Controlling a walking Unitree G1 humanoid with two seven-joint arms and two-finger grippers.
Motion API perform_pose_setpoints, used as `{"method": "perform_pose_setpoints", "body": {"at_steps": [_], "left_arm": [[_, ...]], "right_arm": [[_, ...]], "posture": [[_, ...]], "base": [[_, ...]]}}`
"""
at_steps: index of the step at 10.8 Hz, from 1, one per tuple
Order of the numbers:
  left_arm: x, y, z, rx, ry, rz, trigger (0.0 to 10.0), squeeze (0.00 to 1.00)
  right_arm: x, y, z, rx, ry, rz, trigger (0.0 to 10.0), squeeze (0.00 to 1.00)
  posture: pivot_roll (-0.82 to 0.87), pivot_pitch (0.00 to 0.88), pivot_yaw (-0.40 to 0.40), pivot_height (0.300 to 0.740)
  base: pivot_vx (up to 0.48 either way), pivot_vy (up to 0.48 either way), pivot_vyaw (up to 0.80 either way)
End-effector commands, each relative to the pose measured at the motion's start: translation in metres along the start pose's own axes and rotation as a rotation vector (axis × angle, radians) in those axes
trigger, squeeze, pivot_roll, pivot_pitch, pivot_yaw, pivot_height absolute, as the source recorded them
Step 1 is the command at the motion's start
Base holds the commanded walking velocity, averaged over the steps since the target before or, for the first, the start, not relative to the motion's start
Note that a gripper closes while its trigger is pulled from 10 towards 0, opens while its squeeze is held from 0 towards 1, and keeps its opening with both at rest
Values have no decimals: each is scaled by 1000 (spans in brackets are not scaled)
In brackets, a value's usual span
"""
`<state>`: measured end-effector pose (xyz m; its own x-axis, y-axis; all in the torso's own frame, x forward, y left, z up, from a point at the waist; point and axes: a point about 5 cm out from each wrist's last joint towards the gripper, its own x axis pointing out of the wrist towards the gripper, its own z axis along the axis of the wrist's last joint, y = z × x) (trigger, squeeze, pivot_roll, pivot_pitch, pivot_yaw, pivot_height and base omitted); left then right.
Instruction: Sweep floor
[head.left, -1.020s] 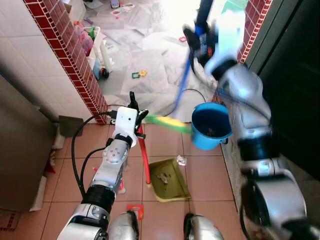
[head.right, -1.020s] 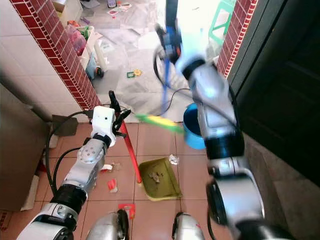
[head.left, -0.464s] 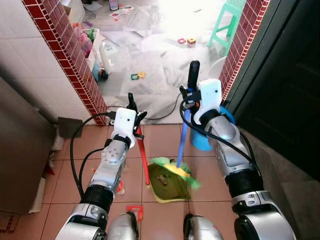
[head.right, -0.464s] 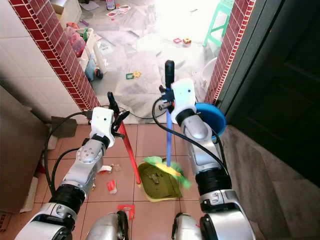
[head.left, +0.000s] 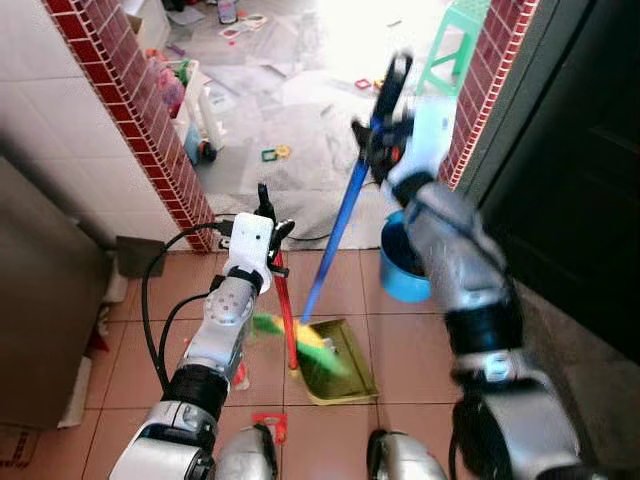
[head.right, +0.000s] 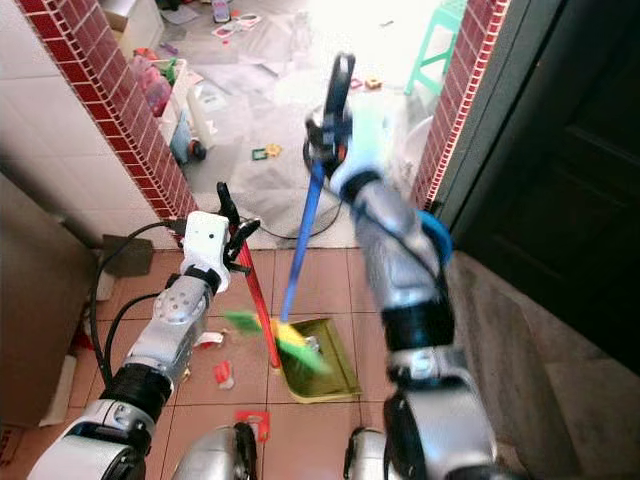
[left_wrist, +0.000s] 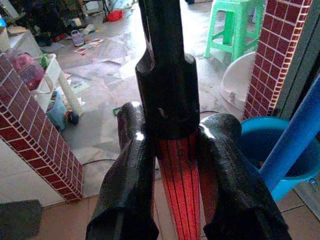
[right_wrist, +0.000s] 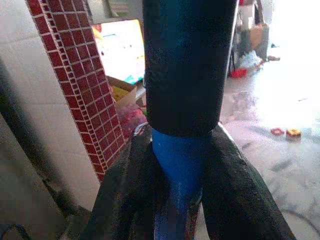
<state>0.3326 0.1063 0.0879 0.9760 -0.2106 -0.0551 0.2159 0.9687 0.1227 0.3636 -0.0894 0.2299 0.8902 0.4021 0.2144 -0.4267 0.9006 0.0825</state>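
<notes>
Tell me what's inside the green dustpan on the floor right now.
The broom's blurred green and yellow bristles cover the near-left part of the dustpan. The bare part shows a bit of pale debris just beyond the bristles; any dirt beneath the bristles is hidden.

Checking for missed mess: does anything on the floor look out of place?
Yes. Red scraps lie on the tiles left of the dustpan, outside it, and small toys litter the grey floor beyond the brick pillar.

one broom (head.left: 330, 240), one dustpan (head.left: 350, 370), one blue bucket (head.left: 400, 272), one green stool (head.left: 455, 45)
</notes>
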Motion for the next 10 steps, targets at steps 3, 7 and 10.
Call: {"method": "perform_pose_setpoints", "body": {"at_steps": [3, 7, 10], "left_arm": [[-2, 5, -10, -18, 59, -13, 10000, 0], [-2, 6, -11, -89, 67, -55, 10000, 0], [-3, 4, -11, -75, 68, -70, 10000, 0]], "right_arm": [[-3, -14, 30, -237, -130, 37, 10000, 0], [-21, -40, 23, -277, -164, -69, 10000, 0], [-44, -46, -10, -360, -74, -149, 10000, 0]], "posture": [[-84, 75, 90, 740], [-89, 61, 91, 740], [-88, 59, 91, 740]], "base": [[0, 0, 0], [0, 0, 0], [0, 0, 0]]}}
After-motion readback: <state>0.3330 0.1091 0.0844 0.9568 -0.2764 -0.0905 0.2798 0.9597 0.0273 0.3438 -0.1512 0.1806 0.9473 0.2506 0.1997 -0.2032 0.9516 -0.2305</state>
